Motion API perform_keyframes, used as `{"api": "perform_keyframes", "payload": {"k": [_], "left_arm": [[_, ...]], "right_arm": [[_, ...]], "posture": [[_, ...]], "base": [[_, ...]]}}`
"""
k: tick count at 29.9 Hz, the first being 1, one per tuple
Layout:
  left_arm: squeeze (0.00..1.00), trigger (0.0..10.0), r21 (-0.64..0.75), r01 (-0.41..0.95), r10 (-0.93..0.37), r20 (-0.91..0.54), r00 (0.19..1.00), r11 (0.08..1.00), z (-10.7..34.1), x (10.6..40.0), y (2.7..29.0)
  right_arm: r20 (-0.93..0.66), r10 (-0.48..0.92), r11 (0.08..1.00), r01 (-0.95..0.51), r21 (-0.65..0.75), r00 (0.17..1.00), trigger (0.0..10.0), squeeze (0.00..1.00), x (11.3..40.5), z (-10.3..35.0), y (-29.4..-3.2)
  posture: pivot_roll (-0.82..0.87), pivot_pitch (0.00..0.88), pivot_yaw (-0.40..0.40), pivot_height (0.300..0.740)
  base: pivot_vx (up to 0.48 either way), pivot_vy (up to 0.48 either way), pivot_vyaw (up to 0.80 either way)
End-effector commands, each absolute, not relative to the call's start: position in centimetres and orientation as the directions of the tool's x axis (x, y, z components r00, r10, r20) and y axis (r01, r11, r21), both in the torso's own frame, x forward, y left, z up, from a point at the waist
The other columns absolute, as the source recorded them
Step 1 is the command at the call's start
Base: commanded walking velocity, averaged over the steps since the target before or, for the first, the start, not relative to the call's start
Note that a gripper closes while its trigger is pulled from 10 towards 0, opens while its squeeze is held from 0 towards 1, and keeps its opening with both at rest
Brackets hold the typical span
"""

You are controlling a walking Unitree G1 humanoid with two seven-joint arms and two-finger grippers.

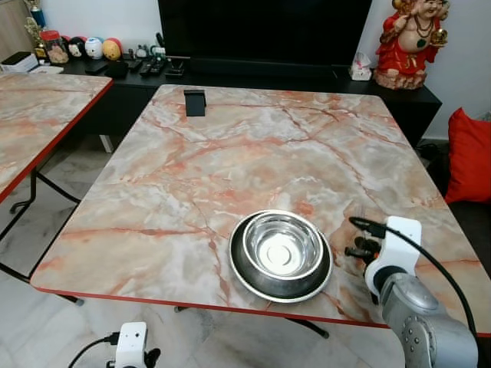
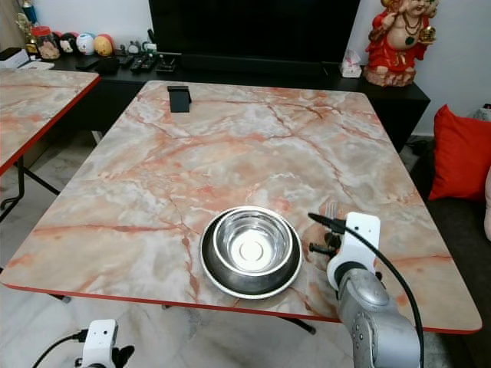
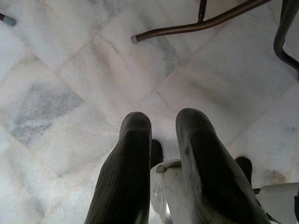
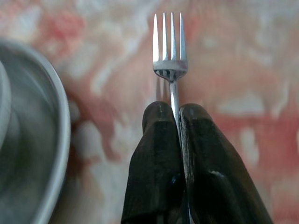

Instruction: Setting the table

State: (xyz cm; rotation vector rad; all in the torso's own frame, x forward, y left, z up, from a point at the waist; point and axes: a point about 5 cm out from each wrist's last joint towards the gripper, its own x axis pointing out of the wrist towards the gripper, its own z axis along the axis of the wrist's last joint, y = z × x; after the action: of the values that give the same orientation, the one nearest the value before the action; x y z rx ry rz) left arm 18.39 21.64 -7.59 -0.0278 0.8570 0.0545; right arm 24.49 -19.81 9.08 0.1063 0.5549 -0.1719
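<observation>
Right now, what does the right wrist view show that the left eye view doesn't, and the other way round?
Right wrist view alone: a fork, tines pointing away, its handle pinched between the right gripper fingers.

Left eye view alone: the whole marble table, a small black stand at its far edge, the red figurine, and the left gripper hanging low below the table edge.

Both: the steel bowl and the marble top beside it, with the right gripper just right of the bowl.
</observation>
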Motion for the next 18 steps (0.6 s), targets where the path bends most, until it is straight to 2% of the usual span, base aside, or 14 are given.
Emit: {"api": "perform_keyframes", "payload": {"k": [1,5,18], "left_arm": [[0.00,10.0,-0.003,-0.062,0.037,-0.775,0.630,0.998,-7.87,17.92,21.67],[0.00,10.0,-0.003,-0.059,0.035,-0.774,0.633,0.998,-7.81,18.10,21.59],[0.00,10.0,-0.002,-0.064,0.039,-0.774,0.631,0.998,-7.79,18.18,21.56]], "right_arm": [[-0.549,-0.146,0.976,0.209,0.054,0.823,10.0,0.00,24.28,8.69,-20.00],[-0.553,-0.133,0.971,0.219,0.092,0.822,10.0,0.00,24.28,8.43,-19.89],[-0.527,-0.109,0.978,0.186,0.095,0.843,10.0,0.00,24.81,7.84,-19.40]], "posture": [[-0.02,0.000,-0.033,0.740],[-0.03,0.000,-0.033,0.740],[-0.02,0.000,-0.038,0.740]], "base": [[0.000,0.000,0.00],[0.000,0.000,0.00],[0.000,0.000,0.00]]}}
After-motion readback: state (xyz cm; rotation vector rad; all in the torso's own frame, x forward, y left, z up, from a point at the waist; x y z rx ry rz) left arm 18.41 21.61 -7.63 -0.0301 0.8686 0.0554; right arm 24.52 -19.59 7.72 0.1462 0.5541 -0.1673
